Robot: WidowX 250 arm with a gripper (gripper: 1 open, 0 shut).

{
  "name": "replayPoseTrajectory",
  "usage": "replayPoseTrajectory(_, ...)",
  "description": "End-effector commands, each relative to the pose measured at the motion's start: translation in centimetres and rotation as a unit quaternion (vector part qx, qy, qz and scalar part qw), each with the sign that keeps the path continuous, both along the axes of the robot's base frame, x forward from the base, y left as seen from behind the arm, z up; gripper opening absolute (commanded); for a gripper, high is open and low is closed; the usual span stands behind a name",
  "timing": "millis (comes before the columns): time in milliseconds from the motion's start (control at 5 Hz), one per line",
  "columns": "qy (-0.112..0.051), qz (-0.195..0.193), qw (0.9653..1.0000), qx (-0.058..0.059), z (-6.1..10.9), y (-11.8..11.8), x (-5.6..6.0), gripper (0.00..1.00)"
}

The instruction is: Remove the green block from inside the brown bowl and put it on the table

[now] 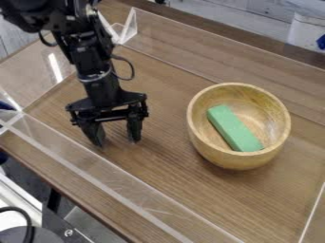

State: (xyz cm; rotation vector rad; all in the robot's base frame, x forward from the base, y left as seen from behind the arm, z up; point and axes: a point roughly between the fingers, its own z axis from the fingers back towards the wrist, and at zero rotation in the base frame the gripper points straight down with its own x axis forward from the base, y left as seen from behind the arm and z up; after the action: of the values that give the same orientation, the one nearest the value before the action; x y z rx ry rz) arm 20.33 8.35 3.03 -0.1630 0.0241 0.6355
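Note:
The green block [234, 128] lies slanted inside the brown bowl [238, 157], which sits on the table [165, 90] at the right. My black gripper [113, 133] points straight down at the tabletop well to the left of the bowl, about a bowl's width away. Its two fingers stand open with nothing between them, their tips close to the wood.
Low clear acrylic walls [76, 176] run along the table's front and left edges, and another stands at the back [222, 38]. Bare wood lies between the gripper and the bowl.

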Motion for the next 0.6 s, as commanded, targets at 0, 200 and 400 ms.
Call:
replayPoseTrajectory(0,-0.030,-0.007,0.9994,0.012,2.7,1.1,1.1,1.00)
replayPoseTrajectory(200,-0.024,-0.029,0.9993,0.009,1.8,0.8,1.6,1.00)
replayPoseTrajectory(400,-0.018,-0.048,0.9987,0.005,1.4,0.3,2.0,1.00)
